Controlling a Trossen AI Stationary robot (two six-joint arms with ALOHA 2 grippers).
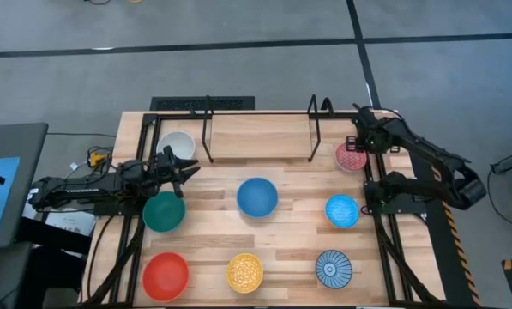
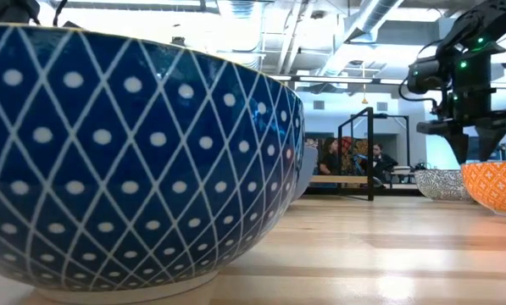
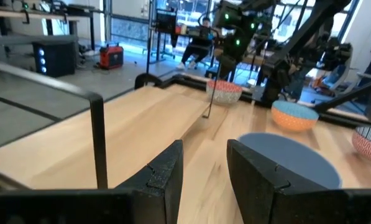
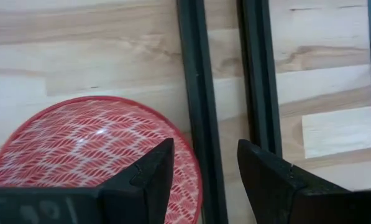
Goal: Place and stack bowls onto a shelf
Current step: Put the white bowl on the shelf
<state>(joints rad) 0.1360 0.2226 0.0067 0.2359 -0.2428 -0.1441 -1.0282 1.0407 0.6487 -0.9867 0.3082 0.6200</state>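
The shelf point(image 1: 260, 137) stands at the table's far edge, its board bare. The red-pink patterned bowl point(image 1: 350, 159) sits on the table just right of it. My right gripper point(image 1: 357, 144) hangs open over this bowl's edge point(image 4: 173, 155); one finger is above the rim and the other past the black rail point(image 4: 197, 93). My left gripper point(image 1: 189, 167) is open and empty between the white bowl point(image 1: 177, 146) and the green bowl point(image 1: 163, 212). It points toward the plain blue bowl point(image 3: 291, 158).
On the tabletop sit the plain blue bowl point(image 1: 257, 197), the speckled light blue bowl point(image 1: 342, 211), the red bowl point(image 1: 165, 275), the blue-white bowl and the yellow bowl, which fills the low view point(image 2: 134, 152). A shelf upright point(image 3: 98, 140) stands close to my left fingers. People sit in the room beyond the table.
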